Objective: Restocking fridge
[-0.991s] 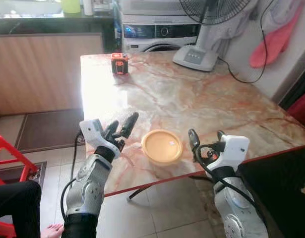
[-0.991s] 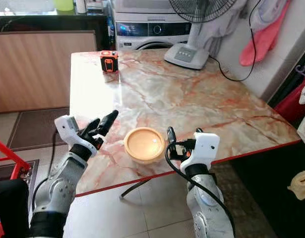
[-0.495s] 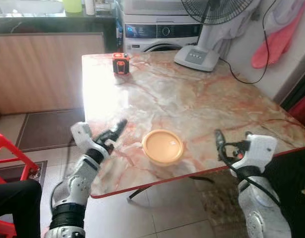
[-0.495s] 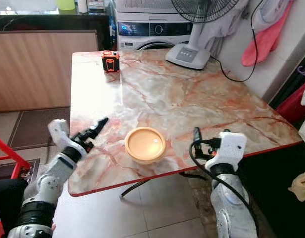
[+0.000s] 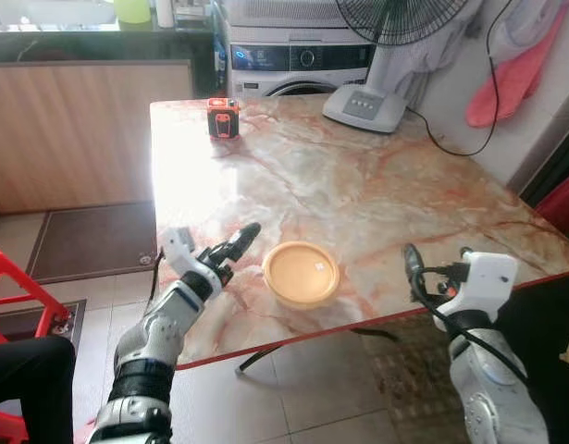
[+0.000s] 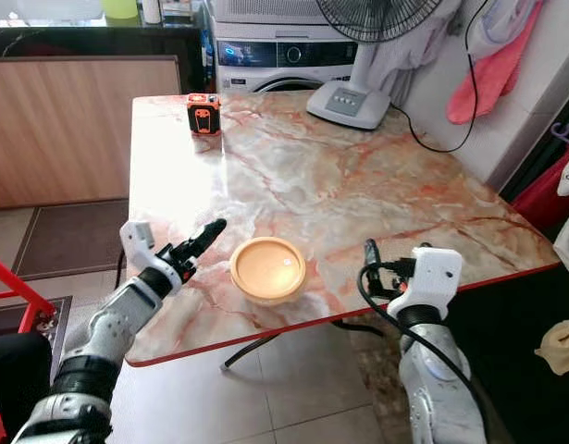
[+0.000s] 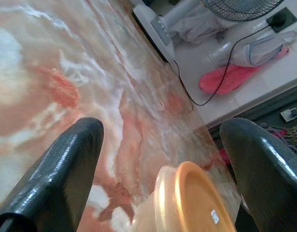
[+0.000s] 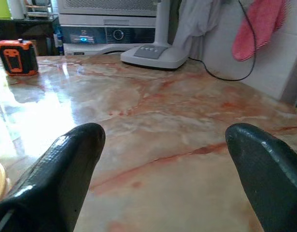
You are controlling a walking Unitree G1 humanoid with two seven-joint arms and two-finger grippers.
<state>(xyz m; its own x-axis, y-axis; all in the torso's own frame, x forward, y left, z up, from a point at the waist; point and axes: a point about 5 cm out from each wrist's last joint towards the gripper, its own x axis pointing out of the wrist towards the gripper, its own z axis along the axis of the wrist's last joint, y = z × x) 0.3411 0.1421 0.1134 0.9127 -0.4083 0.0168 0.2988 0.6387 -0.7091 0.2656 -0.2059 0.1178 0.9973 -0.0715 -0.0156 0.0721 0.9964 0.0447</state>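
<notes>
We are standing at the near edge of a marble table [image 5: 358,185], and the yellow lidded container [image 5: 302,273] is sitting on it close to that edge, between our two arms. We are taking the container as our landmark.

Our left gripper [image 5: 236,244] is hovering just to the left of the container, low over the marble, its fingers [image 7: 66,169] spread apart with nothing between them; in the left wrist view the container's rim [image 7: 191,203] is showing between the fingertips, not touching either. Our right gripper [image 6: 375,268] is waiting to the right of the container, well apart from it, at the table's red edge; its fingers [image 8: 66,169] are likewise standing wide apart and holding nothing.

Nothing is lying between the container and either gripper. Far beyond the container, at the table's back left corner, an orange and black device [image 5: 223,117] is standing upright. Beyond the container to the right, a fan base [image 5: 364,108] is resting on the table's far edge, and its black cord [image 5: 441,143] is trailing off to the right. Behind the table a washing machine [image 5: 298,60] is standing, and a pink cloth [image 5: 511,79] is hanging on the wall to the far right. Left of the container, off the table, a red stool [image 5: 16,296] is standing on the floor beside a person's leg [image 5: 30,379].
</notes>
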